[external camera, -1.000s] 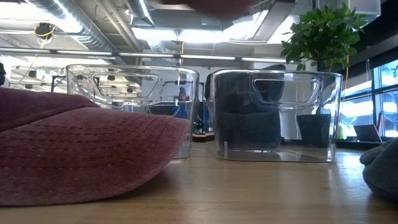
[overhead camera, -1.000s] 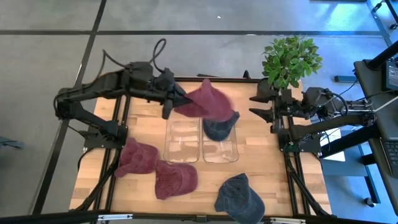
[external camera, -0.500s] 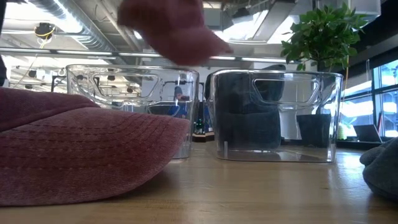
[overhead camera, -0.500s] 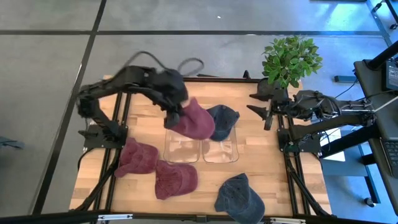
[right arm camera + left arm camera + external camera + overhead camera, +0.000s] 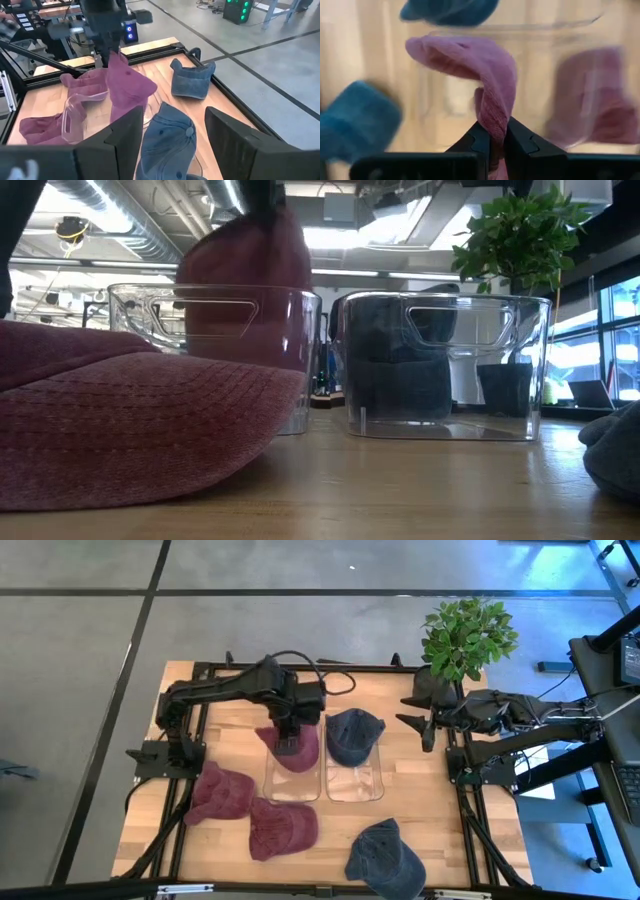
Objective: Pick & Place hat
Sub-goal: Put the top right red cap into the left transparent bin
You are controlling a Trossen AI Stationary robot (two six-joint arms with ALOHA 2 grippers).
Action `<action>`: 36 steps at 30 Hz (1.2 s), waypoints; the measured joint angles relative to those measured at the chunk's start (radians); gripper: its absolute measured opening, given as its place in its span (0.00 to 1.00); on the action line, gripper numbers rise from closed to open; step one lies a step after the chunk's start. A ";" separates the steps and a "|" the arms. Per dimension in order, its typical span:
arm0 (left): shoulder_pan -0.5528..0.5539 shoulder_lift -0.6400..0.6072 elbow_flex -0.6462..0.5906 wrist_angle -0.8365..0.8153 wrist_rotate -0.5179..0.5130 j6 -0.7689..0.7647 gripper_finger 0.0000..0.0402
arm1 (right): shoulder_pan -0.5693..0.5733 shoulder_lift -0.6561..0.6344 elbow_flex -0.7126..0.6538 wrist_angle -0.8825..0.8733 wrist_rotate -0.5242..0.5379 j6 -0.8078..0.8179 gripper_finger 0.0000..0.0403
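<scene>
My left gripper [image 5: 290, 738] is shut on a maroon hat [image 5: 297, 752] over the far end of the left clear bin [image 5: 292, 778]. In the low view the hat [image 5: 245, 290] hangs from the gripper with its lower part below the bin's rim [image 5: 215, 288]. A blue hat [image 5: 354, 735] rests on the far end of the right clear bin [image 5: 355, 780]. My right gripper [image 5: 413, 710] waits open at the table's right edge, to the right of that blue hat [image 5: 167, 135]. My left gripper pinches a bunched fold of the maroon hat [image 5: 493, 120] between its two fingers [image 5: 479, 142], coming from above and pointing down. The hat hangs slack below the fingers, lifted clear of the table, with its lower part inside the left bin.
Two more maroon hats [image 5: 220, 795] [image 5: 283, 828] lie on the table near the left bin, and another blue hat [image 5: 386, 858] lies at the near edge. A potted plant [image 5: 468, 635] stands at the far right corner. Bare wood shows at the table's far left.
My left gripper turned to point down and lowered. The maroon hat, first flung out sideways over the blue hat and the right bin, came back and now hangs straight down into the left bin.
</scene>
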 joint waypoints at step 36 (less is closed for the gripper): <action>-0.027 0.127 0.000 0.005 -0.363 0.198 0.23 | 0.000 0.009 0.000 -0.003 0.000 0.000 0.53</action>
